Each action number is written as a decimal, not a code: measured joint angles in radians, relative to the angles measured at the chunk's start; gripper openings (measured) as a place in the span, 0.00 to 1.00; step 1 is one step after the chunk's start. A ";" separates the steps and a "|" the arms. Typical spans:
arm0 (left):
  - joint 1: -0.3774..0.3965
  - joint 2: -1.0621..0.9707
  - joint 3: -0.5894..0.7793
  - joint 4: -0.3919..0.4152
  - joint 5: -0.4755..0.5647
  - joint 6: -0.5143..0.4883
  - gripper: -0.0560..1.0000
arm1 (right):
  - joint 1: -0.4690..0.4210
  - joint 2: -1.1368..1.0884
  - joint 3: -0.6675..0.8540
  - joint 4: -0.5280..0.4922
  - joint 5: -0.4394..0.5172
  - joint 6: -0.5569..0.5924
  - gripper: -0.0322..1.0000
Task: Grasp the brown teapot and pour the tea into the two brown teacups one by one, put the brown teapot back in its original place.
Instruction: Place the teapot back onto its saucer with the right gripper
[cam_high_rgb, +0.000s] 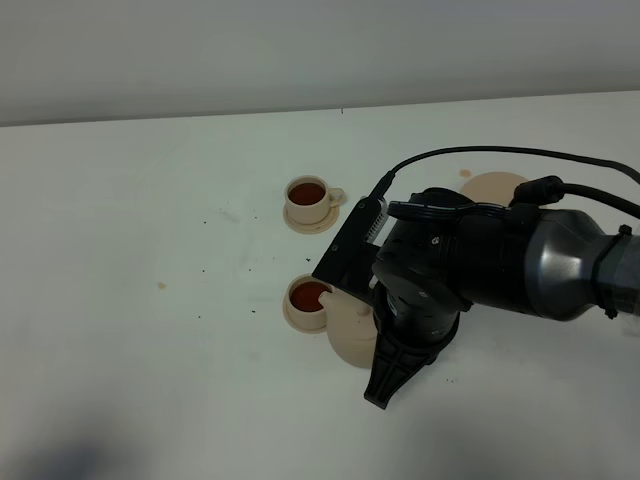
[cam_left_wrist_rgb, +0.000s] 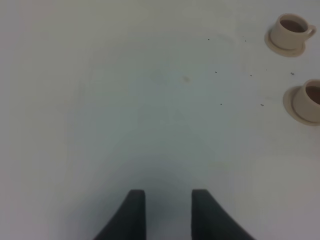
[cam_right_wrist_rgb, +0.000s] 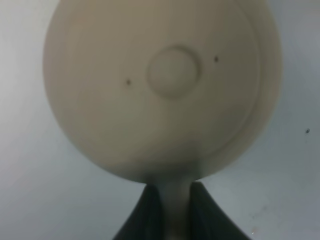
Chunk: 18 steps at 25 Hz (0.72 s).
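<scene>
The brown teapot is just right of the near teacup, mostly hidden under my right arm. In the right wrist view its domed lid and knob fill the frame, and my right gripper is shut on its loop handle. Both teacups, the far one and the near one, stand on small saucers and hold dark tea. They also show in the left wrist view, far cup and near cup. The wide saucer lies behind the right arm, empty. My left gripper is open and empty over bare table.
The white table carries dark specks around the cups, a small brown spot at the left and a tea stain by the wide saucer. The right arm's cable arcs over the back right.
</scene>
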<state>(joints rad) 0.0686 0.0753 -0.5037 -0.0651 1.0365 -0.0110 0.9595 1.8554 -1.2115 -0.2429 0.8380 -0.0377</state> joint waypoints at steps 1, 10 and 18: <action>0.000 0.000 0.000 0.000 0.000 0.000 0.29 | 0.000 0.000 0.000 0.000 -0.001 0.000 0.13; 0.000 0.000 0.000 0.000 0.000 0.000 0.29 | 0.000 0.000 0.000 -0.015 0.002 0.000 0.13; 0.000 0.000 0.000 0.000 0.000 0.000 0.29 | -0.081 -0.052 0.000 -0.060 -0.001 0.014 0.13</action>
<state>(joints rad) 0.0686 0.0753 -0.5037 -0.0651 1.0365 -0.0110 0.8788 1.8038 -1.2115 -0.3030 0.8373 -0.0240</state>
